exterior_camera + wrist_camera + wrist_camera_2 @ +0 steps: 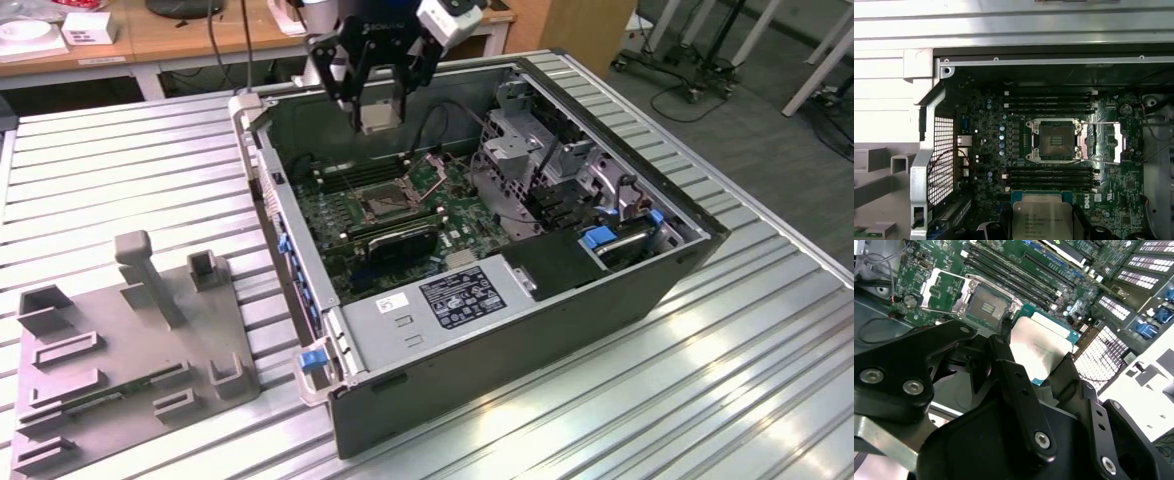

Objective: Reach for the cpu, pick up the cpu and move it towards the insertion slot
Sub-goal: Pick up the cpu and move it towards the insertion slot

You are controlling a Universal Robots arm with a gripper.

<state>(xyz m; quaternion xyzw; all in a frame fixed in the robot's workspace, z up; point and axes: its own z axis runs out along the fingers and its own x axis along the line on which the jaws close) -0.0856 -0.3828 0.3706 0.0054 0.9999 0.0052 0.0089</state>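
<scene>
Pale silver metal marks the cpu (1041,220), a flat square chip with a thin teal rim, clamped between the tool's black fingers (1019,390). In the exterior view the tool (375,113) hangs over the far wall of the open computer case (534,300), with the chip as a small pale block at its tip.

Tool state: clenched on the cpu, one finger on each of two opposite edges, chip face flat to the board.

Key relation: the insertion slot (1056,140), a shiny metal frame with a dark centre on the green motherboard (989,150), lies below the tool and offset towards the case's near side in the exterior view. Its hinged retention plate (1101,142) is swung open to one side, so the socket is bare. In the first wrist view chip and slot are apart, with a bank of long black memory slots (1050,173) between them. Chip edges look roughly parallel to the socket frame.

Judgement: pickup done; carry under way, chip not yet over the slot.

The grey plastic tray (120,360) sits on the ribbed metal tabletop (747,380), at the exterior view's left, well apart from the case.
</scene>
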